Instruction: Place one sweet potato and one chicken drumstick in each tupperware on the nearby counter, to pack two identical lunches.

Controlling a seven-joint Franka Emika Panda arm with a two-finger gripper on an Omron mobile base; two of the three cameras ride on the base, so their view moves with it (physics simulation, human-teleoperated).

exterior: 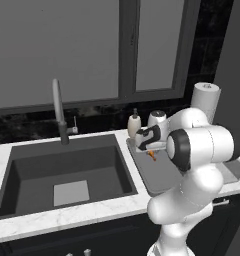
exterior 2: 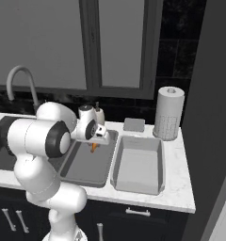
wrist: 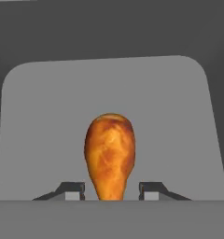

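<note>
A golden-brown chicken drumstick [wrist: 109, 151] points its narrow end between my fingertips [wrist: 75, 188], with a small gap on each side. My gripper [wrist: 111, 186] is open, low over the left tupperware [exterior 2: 86, 164], a grey shallow tray. From the base views the drumstick [exterior: 152, 155] [exterior 2: 93, 148] shows as a small orange tip just under the gripper [exterior: 149, 146] [exterior 2: 99, 139]; I cannot tell whether it touches the tray floor. The second tupperware [exterior 2: 138, 164] sits empty to the right on the white marble counter [exterior 2: 181, 188]. The sweet potato is out of view.
A deep dark sink [exterior: 62, 175] with a curved faucet [exterior: 58, 107] lies left of the trays. A soap bottle [exterior: 134, 123] stands behind them, with a flat grey pad [exterior 2: 133, 124] and a paper towel roll [exterior 2: 168, 113] at the back right. A dark wall [exterior 2: 213, 117] closes the right side.
</note>
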